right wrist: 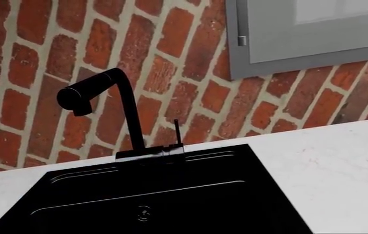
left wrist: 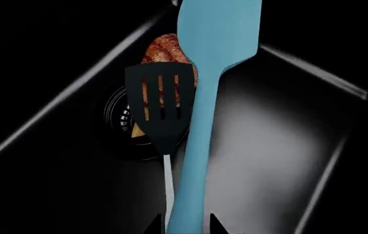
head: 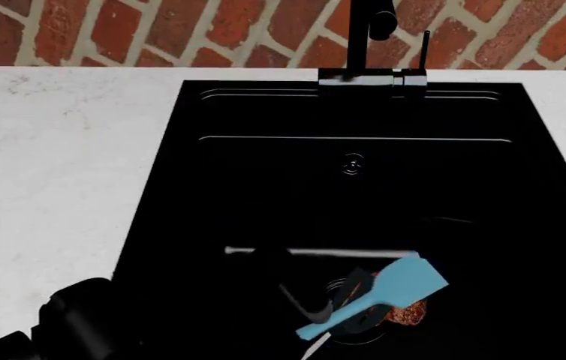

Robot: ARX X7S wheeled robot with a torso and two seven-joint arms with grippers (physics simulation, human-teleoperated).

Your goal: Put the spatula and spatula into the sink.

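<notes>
the left gripper shows only its dark tips in the left wrist view, closed on the handle of the light blue spatula, which hangs over the sink just beside the drain. the black slotted spatula lies over the drain, its head against the brown meat, so that one looks delivered. the blue one is above the basin but not yet released; letting it go seems to be what is left. the right gripper is out of view, so i cannot tell the state of its fingers.
</notes>
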